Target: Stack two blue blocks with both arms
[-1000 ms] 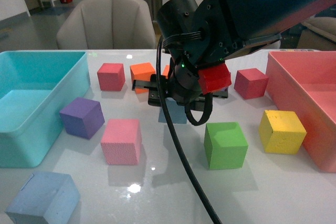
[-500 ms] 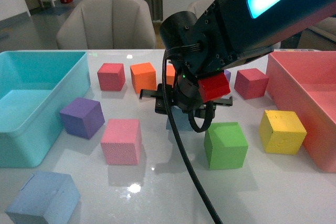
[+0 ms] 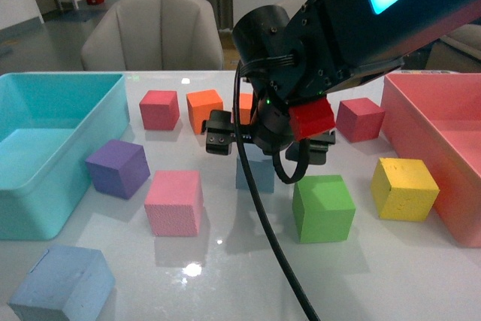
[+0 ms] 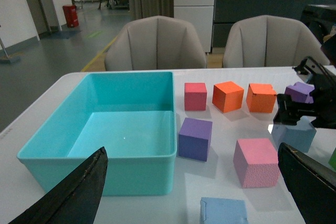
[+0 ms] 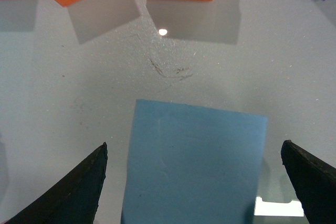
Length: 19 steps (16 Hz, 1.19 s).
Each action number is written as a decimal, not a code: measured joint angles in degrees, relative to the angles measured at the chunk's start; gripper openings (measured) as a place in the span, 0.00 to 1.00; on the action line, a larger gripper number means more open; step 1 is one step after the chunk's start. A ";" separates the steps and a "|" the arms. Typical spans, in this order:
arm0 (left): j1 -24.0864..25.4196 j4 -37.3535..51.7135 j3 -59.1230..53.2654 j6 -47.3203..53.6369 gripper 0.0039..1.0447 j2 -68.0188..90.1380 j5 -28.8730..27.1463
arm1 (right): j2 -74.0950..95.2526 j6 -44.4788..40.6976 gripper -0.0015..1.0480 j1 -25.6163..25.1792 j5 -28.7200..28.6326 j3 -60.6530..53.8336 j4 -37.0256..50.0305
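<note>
One blue block (image 3: pixel 254 174), a pale matte cube with no long side, sits flat mid-table (image 3: pixel 361 276), between the wide-spread fingers of the right claw (image 3: pixel 268 146), ungripped. The second blue block (image 3: pixel 64 283) lies near left. The left claw (image 4: pixel 191 150) gapes, empty.

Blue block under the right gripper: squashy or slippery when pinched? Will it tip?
Probably light and slightly squashy: the blue block looks matte and foam-like. It likely grips well, since its flat sides sit inside the open right gripper. It is unlikely to roll or tip, being a cube lying flat on the table.
</note>
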 joint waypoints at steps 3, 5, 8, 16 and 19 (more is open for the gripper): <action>0.00 -0.02 0.00 0.00 0.94 0.00 0.02 | -9.07 -0.44 0.94 -1.11 -0.33 -6.71 5.86; 0.00 0.00 -0.02 0.00 0.94 0.00 0.00 | -18.71 -2.14 0.94 -2.25 -0.07 -15.87 13.75; 0.00 -0.02 0.00 0.00 0.94 0.00 0.00 | -36.35 -5.33 0.94 -3.67 0.59 -34.80 26.29; 0.00 0.00 0.00 0.00 0.94 0.00 0.00 | -89.64 -11.78 0.86 -6.51 8.17 -80.35 35.87; 0.00 0.00 0.00 0.00 0.94 0.00 0.00 | -95.56 -16.11 0.77 -9.42 7.65 -83.32 35.93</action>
